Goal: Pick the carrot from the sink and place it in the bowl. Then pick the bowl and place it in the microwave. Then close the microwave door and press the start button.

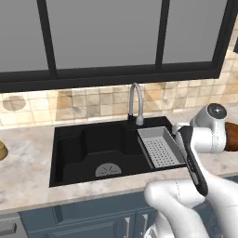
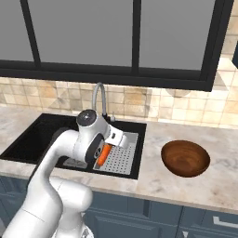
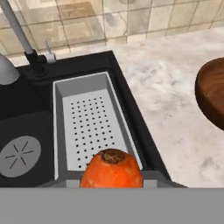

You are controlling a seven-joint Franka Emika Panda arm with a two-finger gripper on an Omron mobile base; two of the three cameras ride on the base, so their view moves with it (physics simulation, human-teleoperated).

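My gripper (image 2: 104, 152) is shut on the stubby orange carrot (image 2: 102, 159), held above the grey perforated tray (image 2: 119, 160) at the right end of the black sink (image 2: 28, 135). In the hand view the carrot (image 3: 112, 169) fills the bottom centre, between the fingertips, with the tray (image 3: 87, 116) right behind it. The reddish-brown bowl (image 2: 185, 158) stands empty on the counter to the right of the sink, and its rim (image 3: 212, 94) shows at the hand view's right edge. The microwave is out of view.
A curved steel faucet (image 2: 98, 97) rises behind the sink, close to my arm. A small tan-gold bowl (image 1: 2, 151) sits at the far left of the counter. Marble counter (image 2: 153, 179) runs between the sink and the bowl.
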